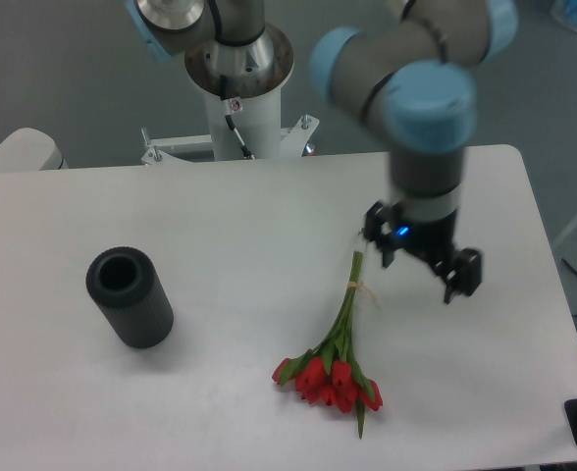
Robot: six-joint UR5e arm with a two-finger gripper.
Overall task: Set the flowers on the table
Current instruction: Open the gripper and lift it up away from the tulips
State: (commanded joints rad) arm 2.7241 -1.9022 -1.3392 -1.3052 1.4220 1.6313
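The flowers (334, 365), a bunch of red tulip buds with green stems tied mid-stem, lie flat on the white table (249, 226), buds toward the front edge and stem ends pointing back toward my gripper. My gripper (421, 272) hangs just right of the stem tips, its two dark fingers spread apart and empty. One finger (385, 247) looks close to the stem ends, but it is well above the table and does not touch them.
A dark grey ribbed hollow cylinder (130, 296) stands on the left part of the table. The arm's white mounting column (237, 93) rises behind the table's far edge. The table's right edge runs close to the gripper's right side.
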